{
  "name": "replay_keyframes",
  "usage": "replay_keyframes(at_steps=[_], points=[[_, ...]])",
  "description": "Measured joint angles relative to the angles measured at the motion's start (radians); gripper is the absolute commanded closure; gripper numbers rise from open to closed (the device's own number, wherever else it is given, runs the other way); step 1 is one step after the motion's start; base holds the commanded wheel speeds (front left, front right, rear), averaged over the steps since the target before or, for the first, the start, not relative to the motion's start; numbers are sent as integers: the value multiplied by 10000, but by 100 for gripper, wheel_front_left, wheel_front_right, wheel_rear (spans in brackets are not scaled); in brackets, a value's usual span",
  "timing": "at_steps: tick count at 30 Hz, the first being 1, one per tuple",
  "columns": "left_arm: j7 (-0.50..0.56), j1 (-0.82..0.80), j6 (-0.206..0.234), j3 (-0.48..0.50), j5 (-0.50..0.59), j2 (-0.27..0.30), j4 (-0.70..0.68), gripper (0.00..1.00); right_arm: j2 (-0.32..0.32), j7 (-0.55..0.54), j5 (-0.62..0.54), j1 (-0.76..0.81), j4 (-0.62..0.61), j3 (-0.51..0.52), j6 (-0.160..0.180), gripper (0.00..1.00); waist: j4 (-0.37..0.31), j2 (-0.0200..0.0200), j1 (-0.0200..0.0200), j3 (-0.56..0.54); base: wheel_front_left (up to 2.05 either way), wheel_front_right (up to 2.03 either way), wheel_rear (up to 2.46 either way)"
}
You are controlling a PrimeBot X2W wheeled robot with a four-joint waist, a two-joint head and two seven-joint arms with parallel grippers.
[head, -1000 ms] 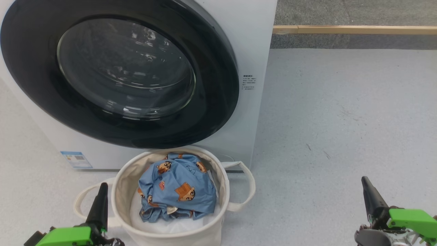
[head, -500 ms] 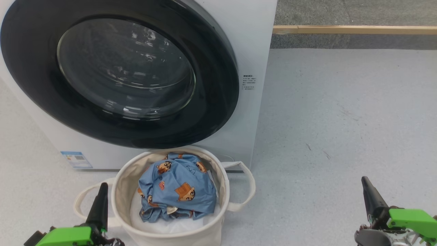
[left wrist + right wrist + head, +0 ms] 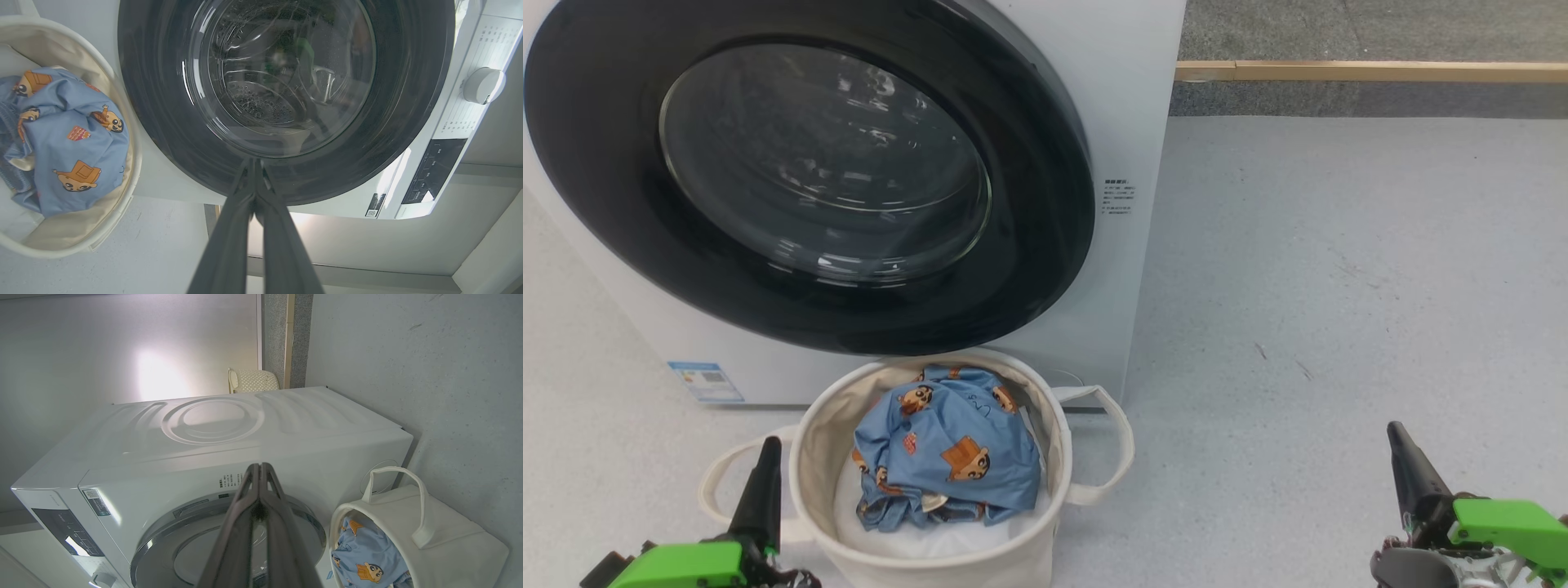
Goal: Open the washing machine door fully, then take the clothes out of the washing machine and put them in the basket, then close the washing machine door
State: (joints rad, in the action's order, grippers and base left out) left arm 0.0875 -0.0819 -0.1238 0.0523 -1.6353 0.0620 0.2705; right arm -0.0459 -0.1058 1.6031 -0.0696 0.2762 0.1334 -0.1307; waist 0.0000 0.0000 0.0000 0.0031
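The white washing machine stands ahead with its glossy black door shut flat against the front; the glass window shows a dark drum. In front of it sits the cream basket, holding the light blue clothes with cartoon figures. My left gripper is shut and empty just left of the basket's rim. My right gripper is shut and empty over bare floor at the lower right. The left wrist view shows the door, the clothes and shut fingers. The right wrist view shows the machine and basket.
Grey speckled floor stretches to the right of the machine. A wooden strip runs along the floor at the back. A woven pale basket stands behind the machine. The machine's knob and control panel lie beyond the door.
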Motion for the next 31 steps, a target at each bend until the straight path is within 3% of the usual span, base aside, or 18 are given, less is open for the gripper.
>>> replay_keyframes(at_steps=[31], points=[[75, 0, 0, 115, 56, -40, 2, 100, 0, 0, 0, 0, 2, 0, 0, 100, 0, 0, 0, 0, 0, 0, 0]])
